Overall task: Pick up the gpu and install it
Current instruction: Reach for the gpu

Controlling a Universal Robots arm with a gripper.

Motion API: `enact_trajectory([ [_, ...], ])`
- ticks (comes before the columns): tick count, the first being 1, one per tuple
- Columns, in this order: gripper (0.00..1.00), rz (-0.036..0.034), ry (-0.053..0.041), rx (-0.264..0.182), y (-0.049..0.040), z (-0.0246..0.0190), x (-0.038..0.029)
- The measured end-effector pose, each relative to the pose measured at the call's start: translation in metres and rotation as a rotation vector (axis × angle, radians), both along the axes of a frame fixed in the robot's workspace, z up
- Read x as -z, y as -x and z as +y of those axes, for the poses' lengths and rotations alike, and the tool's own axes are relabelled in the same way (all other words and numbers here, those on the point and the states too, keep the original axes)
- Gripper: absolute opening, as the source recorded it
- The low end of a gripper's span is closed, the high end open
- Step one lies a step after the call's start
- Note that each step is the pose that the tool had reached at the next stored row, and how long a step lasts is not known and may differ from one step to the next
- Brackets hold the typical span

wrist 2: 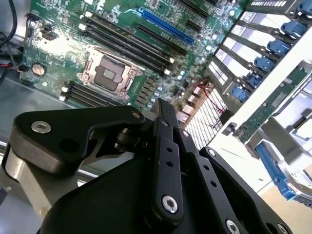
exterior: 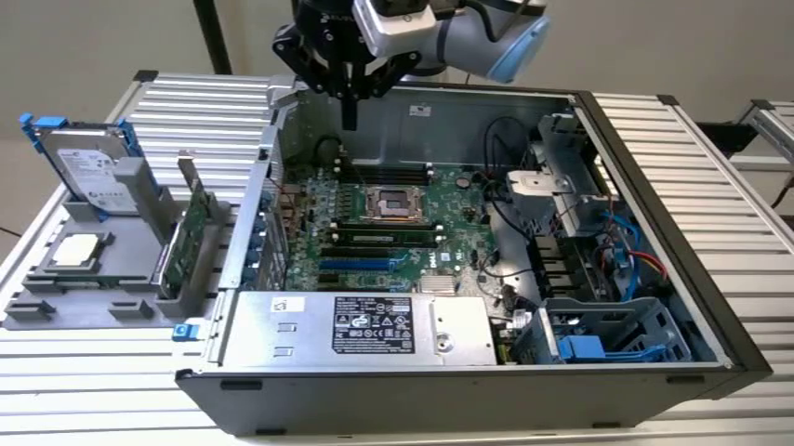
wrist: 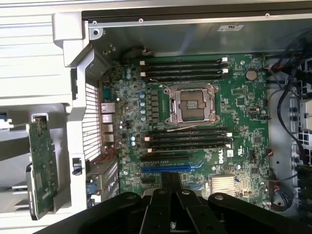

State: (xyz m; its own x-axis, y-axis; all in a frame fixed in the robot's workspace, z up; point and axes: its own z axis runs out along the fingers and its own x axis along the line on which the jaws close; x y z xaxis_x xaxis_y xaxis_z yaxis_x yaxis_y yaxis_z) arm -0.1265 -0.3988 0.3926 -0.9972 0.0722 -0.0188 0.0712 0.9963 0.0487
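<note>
So the whole rig sits on a table of pale ribbed aluminium slats [exterior: 99, 409] with a plain beige wall behind it. A big dark-grey tower computer case [exterior: 410, 395] lies on its side with the panel off, its green motherboard [exterior: 372, 232] facing up. The grey-and-blue robot arm [exterior: 478, 37] comes in at the top of the exterior view and hangs over the far part of the open case. Its black two-finger gripper [exterior: 351, 119] points straight down, up above the board. The fingers look pressed together with no gap and nothing in them. The gpu [exterior: 186, 237], a thin flat green circuit-board card, is outside the case on the exterior view's left. It's standing on its long edge in a slot of the grey plastic parts holder [exterior: 62, 316], just beside the case wall and well apart from the gripper. Its long axis runs far to near, roughly along that wall, with the green face turned toward the case. The same holder has an upright silver hard drive with blue rails [exterior: 87, 167] and a small square silver CPU chip [exterior: 77, 249] lying flat.
</note>
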Motion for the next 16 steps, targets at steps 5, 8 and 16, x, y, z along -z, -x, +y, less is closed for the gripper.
enact_trajectory([
  [5, 0.00, 0.0000, -0.0001, 0.000, 0.0024, 0.0000, 0.0000],
  [8, 0.00, -0.0001, -0.0001, 0.000, 0.0039, 0.0000, 0.0000],
  [16, 0.00, 0.0000, 0.0000, 0.000, 0.0090, 0.0000, 0.0000],
])
